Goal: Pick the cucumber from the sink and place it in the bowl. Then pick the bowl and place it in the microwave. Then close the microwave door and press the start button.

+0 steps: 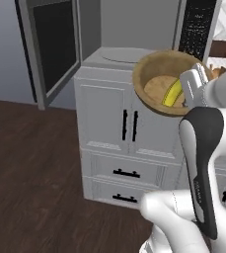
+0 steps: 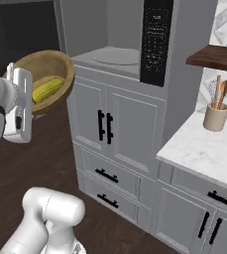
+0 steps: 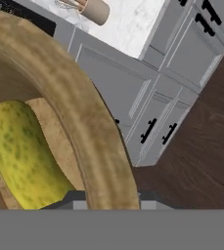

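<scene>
The cucumber [image 1: 173, 94] already lay in the wooden bowl [image 1: 151, 74], and the gripper [image 1: 196, 81] pinched the bowl's rim between its fingers, carrying it tilted in the air in front of the microwave [image 1: 129, 34] — so the second step looked to be in hand. The next move called for levelling the bowl and easing it onto the turntable plate [image 2: 116, 56] without spilling the cucumber. The left base view showed the microwave door [image 1: 53, 47] swung open; the right base view showed the control panel [image 2: 155, 39] and a utensil crock [image 2: 216, 117] on the counter [image 2: 204, 149]. The hand view showed the rim passing between the fingertips.
</scene>
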